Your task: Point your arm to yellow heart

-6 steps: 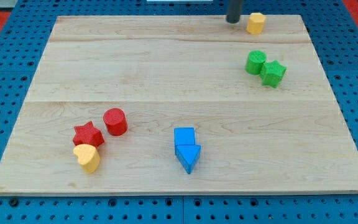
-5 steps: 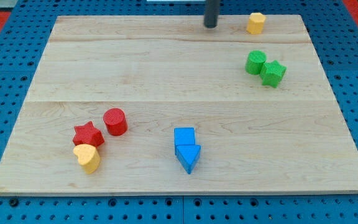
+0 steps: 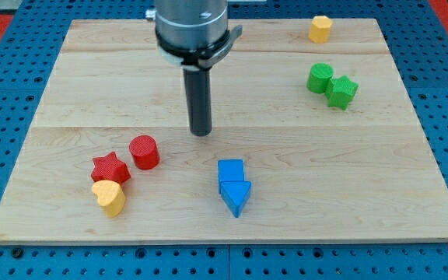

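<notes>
The yellow heart lies near the board's bottom left, touching the red star just above it. The red cylinder stands to the star's upper right. My tip rests on the board near the middle, to the right of and a little above the red cylinder, well up and to the right of the yellow heart. It touches no block.
A blue cube and a blue triangle sit together right of centre at the bottom. A green cylinder and a green star sit at the right. A yellow hexagon is at the top right. The wooden board lies on a blue pegboard.
My tip has moved from the board's top edge, near the yellow hexagon, down and to the left to the board's middle. No block has moved.
</notes>
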{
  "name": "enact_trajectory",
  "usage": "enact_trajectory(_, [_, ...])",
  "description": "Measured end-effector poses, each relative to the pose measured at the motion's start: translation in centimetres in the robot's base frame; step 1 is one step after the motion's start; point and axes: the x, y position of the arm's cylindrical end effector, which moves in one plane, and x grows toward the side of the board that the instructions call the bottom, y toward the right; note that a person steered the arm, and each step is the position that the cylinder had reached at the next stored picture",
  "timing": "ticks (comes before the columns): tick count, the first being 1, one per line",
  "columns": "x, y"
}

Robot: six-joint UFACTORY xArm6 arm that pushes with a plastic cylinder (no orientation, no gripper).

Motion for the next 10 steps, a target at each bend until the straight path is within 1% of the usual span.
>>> enact_trajectory(1, [1.6, -2.2])
enact_trajectory(2, [4.4, -3.5])
enact_trajectory(3, [8.6, -5.3])
enact_trajectory(5, [15.5, -10.3])
enact_trajectory(6, [15.8, -15.5])
enact_trajectory(7, [14.7, -17.0])
enact_trajectory(8, [14.4, -15.9])
enact_trajectory(10, [11.6, -14.3])
